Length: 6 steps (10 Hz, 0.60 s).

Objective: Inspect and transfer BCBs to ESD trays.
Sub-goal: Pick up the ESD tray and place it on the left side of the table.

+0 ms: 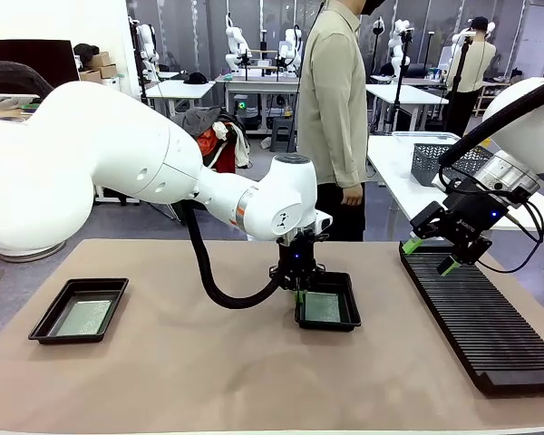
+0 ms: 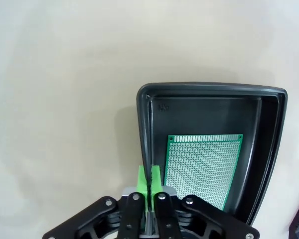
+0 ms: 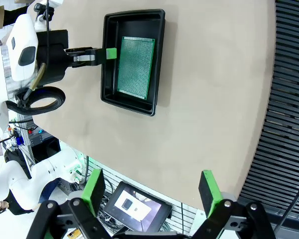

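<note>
Light is bright, even and diffuse, coming from overhead. Around the middle ESD tray (image 1: pixel 327 311) on the table (image 1: pixel 208 362), shadows are soft and short, darkest just under the left arm's looping cable (image 1: pixel 222 290). The tray's rim carries faint pale sheen in the left wrist view, where the table beyond it washes out to a creamy, featureless blur. The right wrist view bends the slotted rack (image 3: pixel 286 99) and table edge into curves. The front view is sharp throughout.

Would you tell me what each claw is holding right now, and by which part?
The left claw is shut on the left rim of the middle tray. The right claw is open and empty above the rack.
</note>
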Each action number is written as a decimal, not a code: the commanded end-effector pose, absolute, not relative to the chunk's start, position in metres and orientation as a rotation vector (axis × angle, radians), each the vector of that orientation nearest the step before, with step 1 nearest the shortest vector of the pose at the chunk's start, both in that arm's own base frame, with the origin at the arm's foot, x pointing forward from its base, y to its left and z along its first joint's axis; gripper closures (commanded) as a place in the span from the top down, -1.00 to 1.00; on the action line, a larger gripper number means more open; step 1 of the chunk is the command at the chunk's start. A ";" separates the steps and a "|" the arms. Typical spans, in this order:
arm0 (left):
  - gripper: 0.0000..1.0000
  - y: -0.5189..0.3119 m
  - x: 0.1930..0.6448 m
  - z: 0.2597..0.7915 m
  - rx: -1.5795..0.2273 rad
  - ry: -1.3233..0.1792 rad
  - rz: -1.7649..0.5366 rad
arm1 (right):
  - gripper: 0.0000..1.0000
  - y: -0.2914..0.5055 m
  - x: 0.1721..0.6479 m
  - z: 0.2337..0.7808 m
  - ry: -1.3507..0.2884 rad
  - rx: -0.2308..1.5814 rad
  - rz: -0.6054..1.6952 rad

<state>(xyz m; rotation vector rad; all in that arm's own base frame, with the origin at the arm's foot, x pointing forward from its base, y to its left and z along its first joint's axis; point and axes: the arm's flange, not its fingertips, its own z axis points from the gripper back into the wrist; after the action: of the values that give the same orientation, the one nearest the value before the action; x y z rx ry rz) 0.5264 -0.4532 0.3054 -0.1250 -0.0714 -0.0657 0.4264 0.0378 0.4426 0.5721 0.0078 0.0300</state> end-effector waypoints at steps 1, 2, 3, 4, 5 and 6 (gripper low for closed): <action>-1.00 -0.426 0.515 0.306 -0.236 -0.070 -0.074 | 1.00 0.039 0.427 0.443 0.003 0.565 0.007; -1.00 -0.420 0.515 0.306 -0.265 -0.072 -0.074 | 1.00 0.039 0.427 0.443 0.003 0.565 0.007; -1.00 -0.415 0.514 0.306 -0.294 -0.079 -0.075 | 1.00 0.039 0.427 0.443 0.003 0.565 0.007; -1.00 -0.410 0.511 0.307 -0.328 -0.099 -0.071 | 1.00 0.039 0.427 0.443 0.003 0.565 0.007; -1.00 -0.404 0.508 0.308 -0.357 -0.110 -0.073 | 1.00 0.039 0.427 0.443 0.003 0.565 0.007; -1.00 -0.398 0.502 0.311 -0.386 -0.119 -0.073 | 1.00 0.039 0.427 0.443 0.003 0.565 0.007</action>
<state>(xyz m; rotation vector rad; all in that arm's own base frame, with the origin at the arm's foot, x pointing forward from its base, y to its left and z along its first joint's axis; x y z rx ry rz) 0.5183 -0.4167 0.3077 -0.3261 -0.1163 -0.0552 0.4264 0.0378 0.4426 0.5721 0.0078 0.0299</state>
